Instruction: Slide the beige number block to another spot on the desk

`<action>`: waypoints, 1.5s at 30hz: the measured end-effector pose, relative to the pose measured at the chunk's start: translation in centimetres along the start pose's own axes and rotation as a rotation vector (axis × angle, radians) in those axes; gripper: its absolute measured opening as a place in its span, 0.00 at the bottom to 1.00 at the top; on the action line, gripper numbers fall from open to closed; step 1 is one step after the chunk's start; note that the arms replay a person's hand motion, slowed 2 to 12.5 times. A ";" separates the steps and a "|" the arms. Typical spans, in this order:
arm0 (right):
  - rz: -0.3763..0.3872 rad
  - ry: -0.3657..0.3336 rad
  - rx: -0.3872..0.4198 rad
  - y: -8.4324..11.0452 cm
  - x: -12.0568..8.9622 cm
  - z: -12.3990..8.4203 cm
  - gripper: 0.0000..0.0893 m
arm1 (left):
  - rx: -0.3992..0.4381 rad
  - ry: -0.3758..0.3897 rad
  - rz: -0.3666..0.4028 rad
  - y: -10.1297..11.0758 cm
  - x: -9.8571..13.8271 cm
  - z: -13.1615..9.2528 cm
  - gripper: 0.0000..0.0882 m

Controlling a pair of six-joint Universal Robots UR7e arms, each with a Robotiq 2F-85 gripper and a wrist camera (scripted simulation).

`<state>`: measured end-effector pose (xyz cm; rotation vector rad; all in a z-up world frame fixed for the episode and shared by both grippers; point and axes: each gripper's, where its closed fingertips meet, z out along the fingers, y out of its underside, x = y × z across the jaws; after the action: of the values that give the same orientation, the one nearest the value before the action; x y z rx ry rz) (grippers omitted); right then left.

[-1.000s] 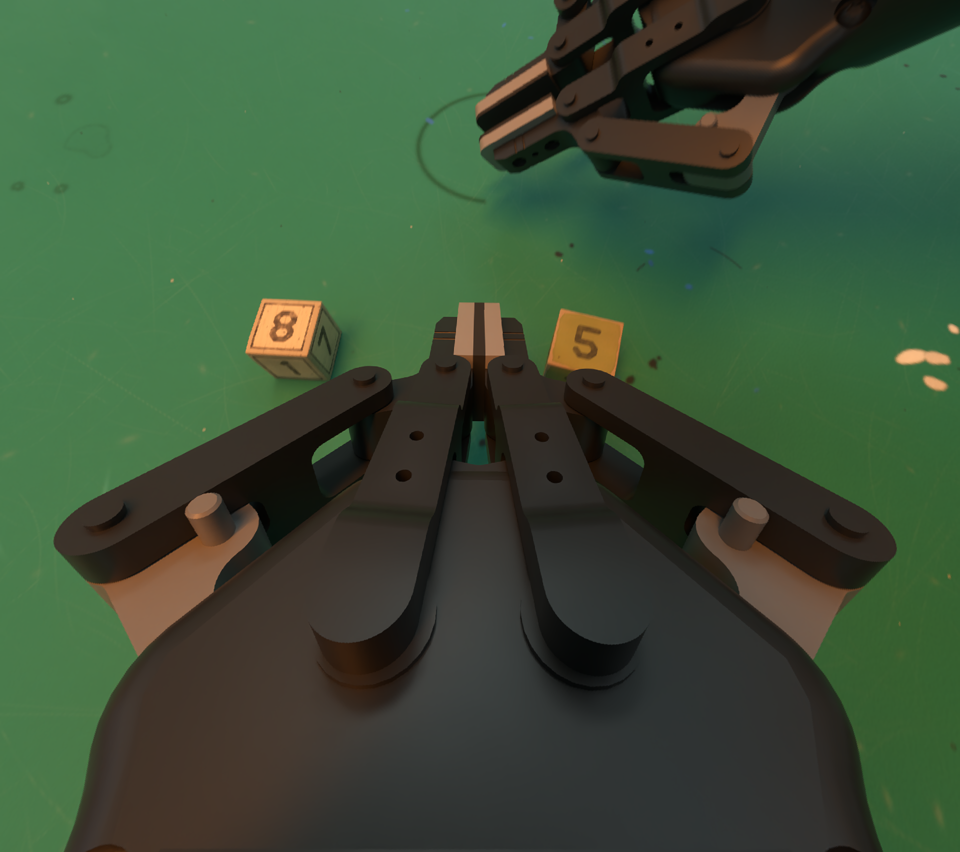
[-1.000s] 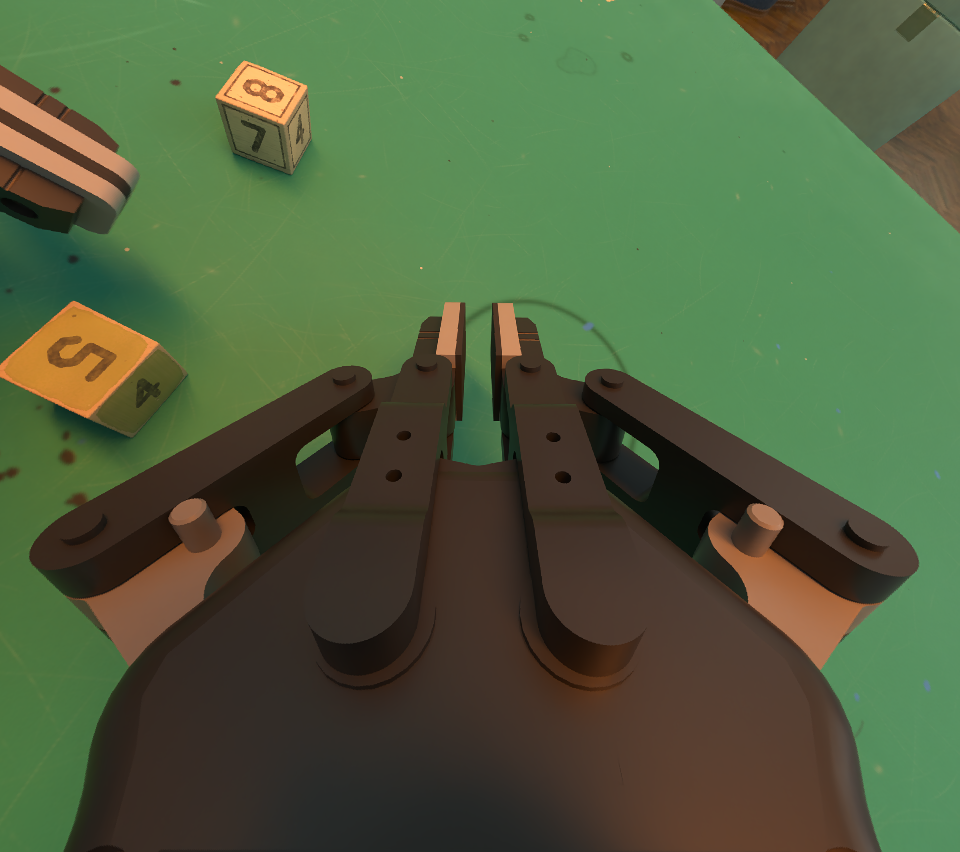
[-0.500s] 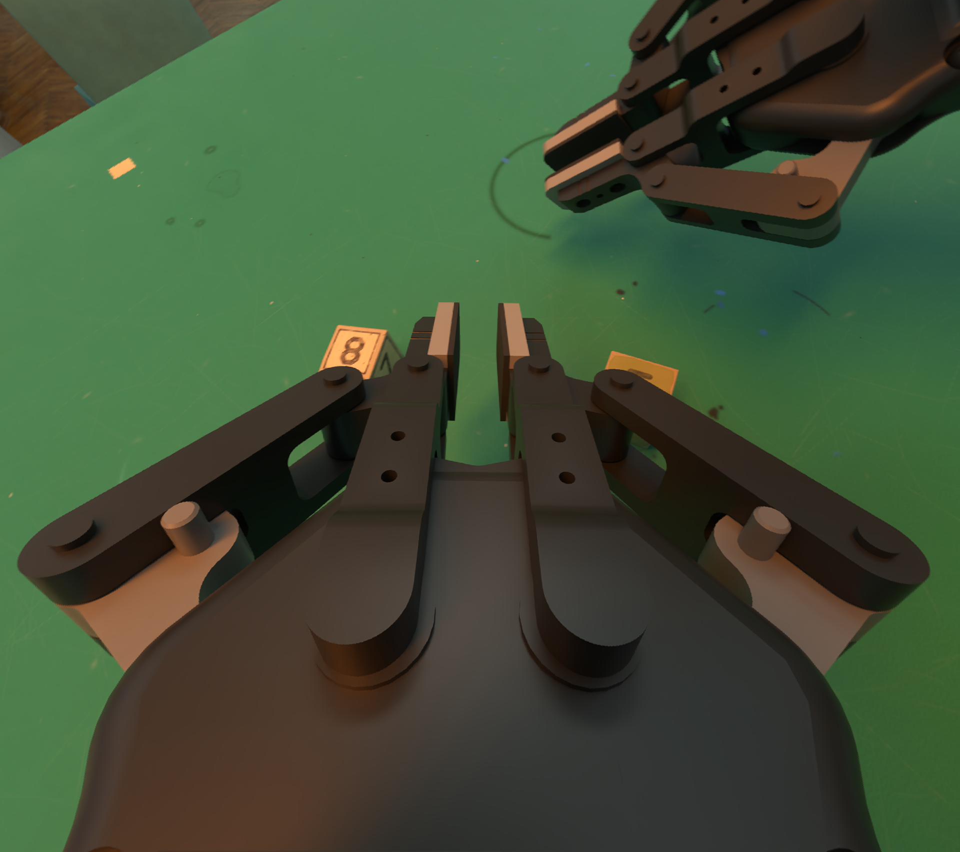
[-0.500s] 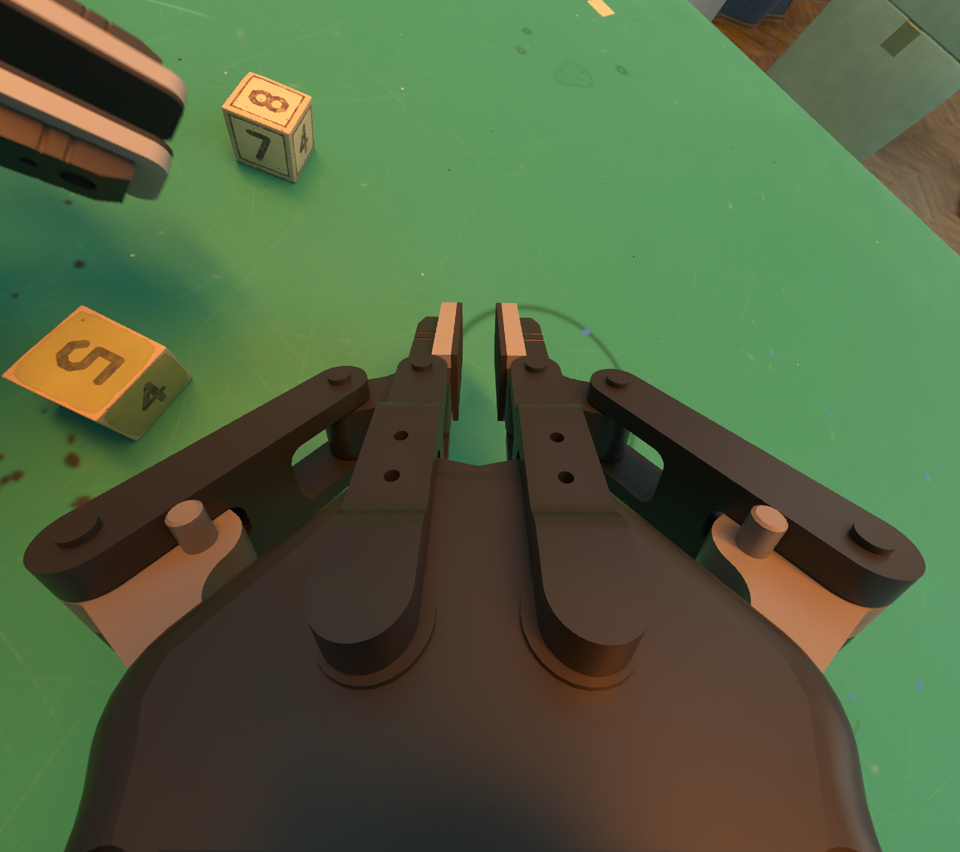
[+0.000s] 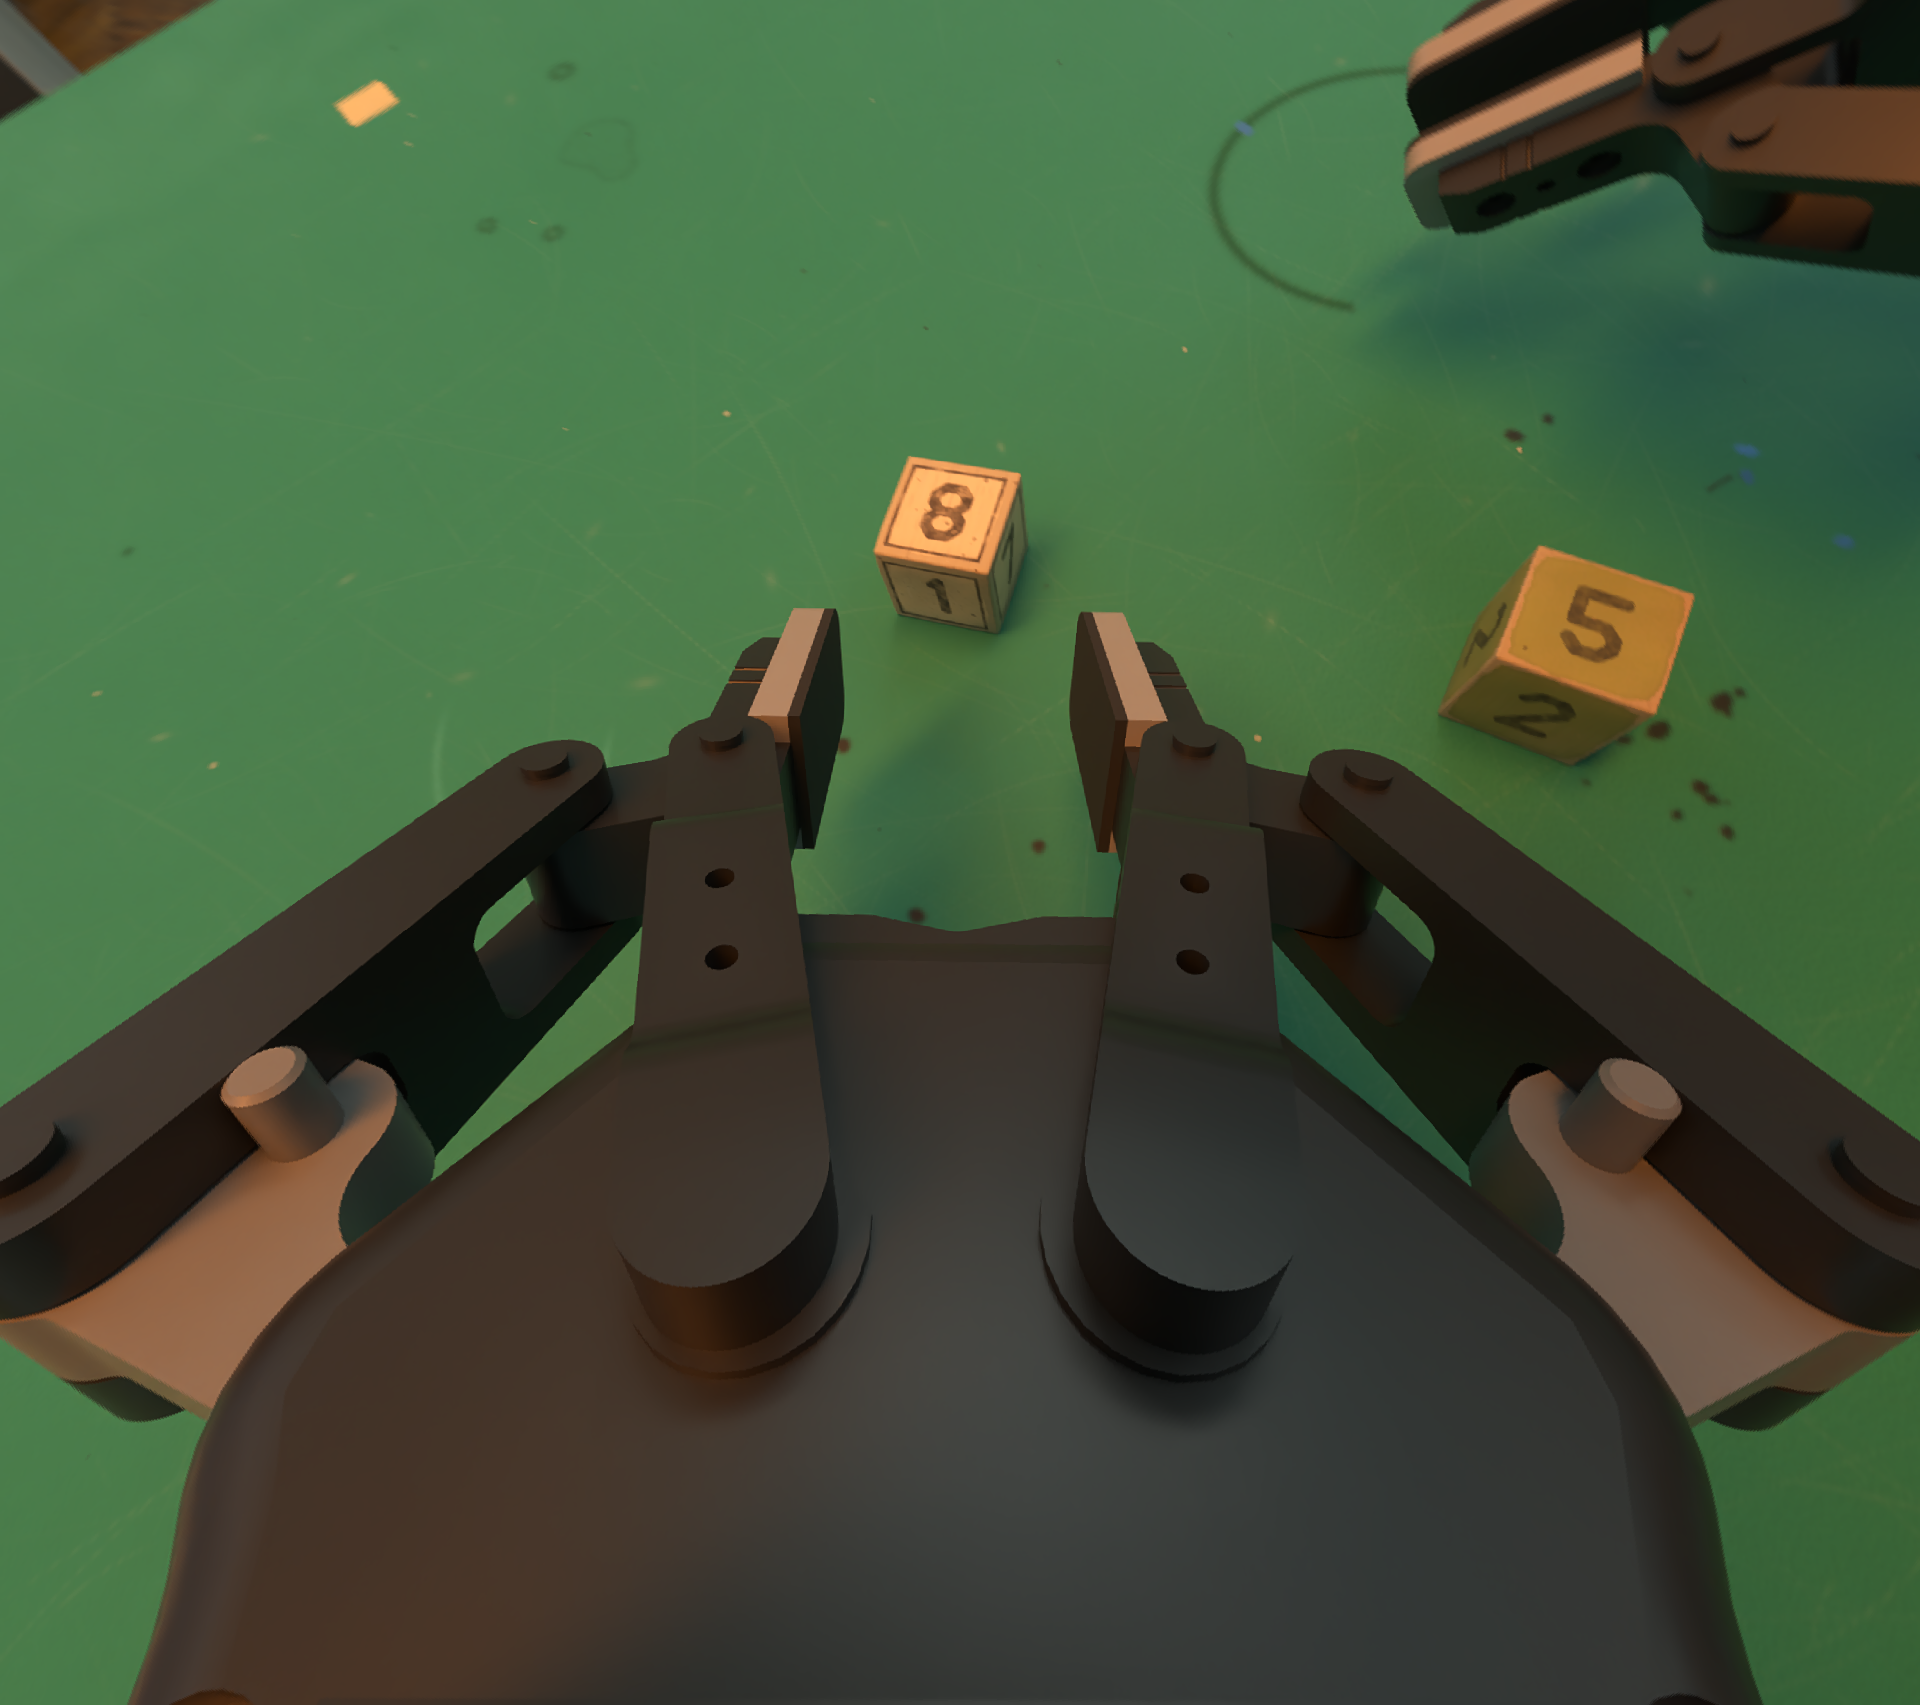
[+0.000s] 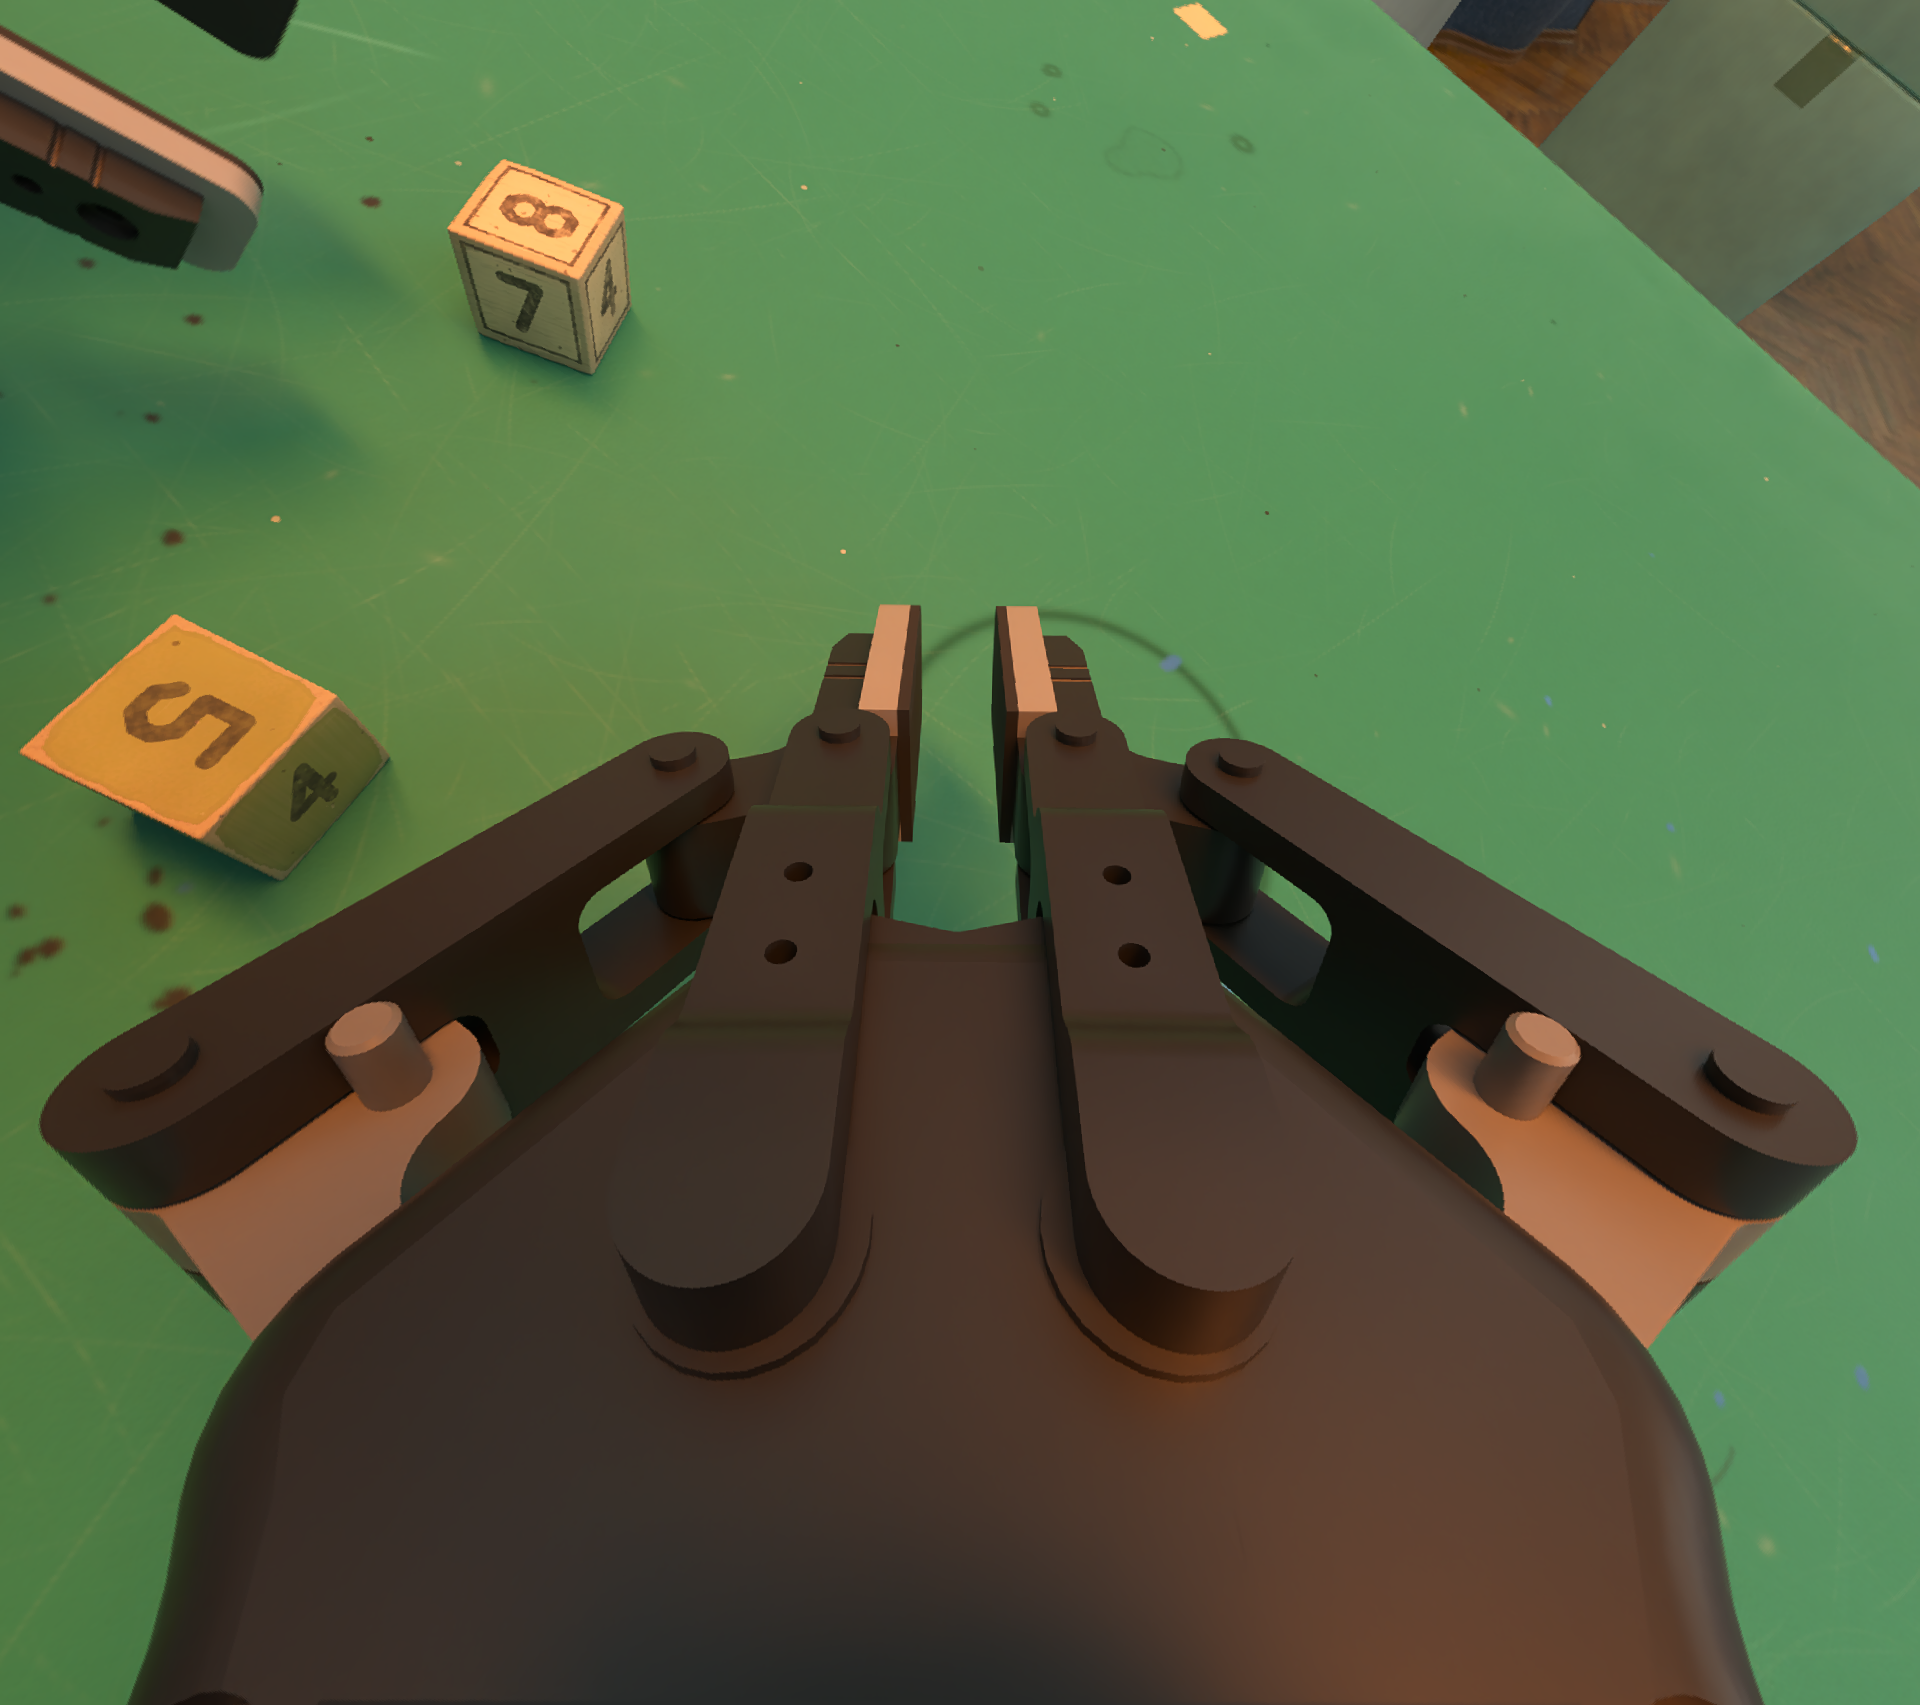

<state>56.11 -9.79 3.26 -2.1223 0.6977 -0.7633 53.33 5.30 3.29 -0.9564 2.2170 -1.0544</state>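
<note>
**Left jaws opened wide before the beige block**

Since the earlier frames, the left gripper has spread its jaws from shut to wide apart and now faces the beige number block, which stood off to its left before. Both jaws are empty and hover above the green tabletop. Just beyond the fingertips, clear of both, the beige number block sits upright on the tabletop, centred on the gap. To its right, well apart, lies a larger yellow number block, turned at an angle. Farther off, at upper right, the right gripper hangs over a thin dark arc marked on the surface. In its own view, the right gripper shows its jaws parted only narrowly, holding nothing. Near the far edge lies a small pale rectangle.
</note>
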 end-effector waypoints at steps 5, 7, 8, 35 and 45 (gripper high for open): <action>-0.004 -0.007 0.004 -0.1 -0.1 0.0 0.14 | -0.032 0.098 0.047 0.5 0.7 0.7 0.48; -0.004 -0.012 0.004 -0.1 -0.2 0.1 0.14 | -0.040 0.113 0.075 0.5 0.6 1.1 0.48; -0.004 -0.015 0.004 -0.1 -0.2 0.1 0.14 | -0.044 0.116 0.092 0.4 0.5 1.3 0.49; 0.020 -0.066 0.025 -0.3 -0.4 0.0 0.15 | -0.125 0.336 0.131 0.6 0.7 2.8 0.29; 0.004 -0.063 0.018 -0.2 -0.6 0.0 0.15 | -0.181 0.474 0.202 3.3 2.8 -1.4 0.29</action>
<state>55.82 -9.26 3.28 -2.1185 0.6591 -0.6953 49.36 5.27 1.10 -0.5723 2.7667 -1.0834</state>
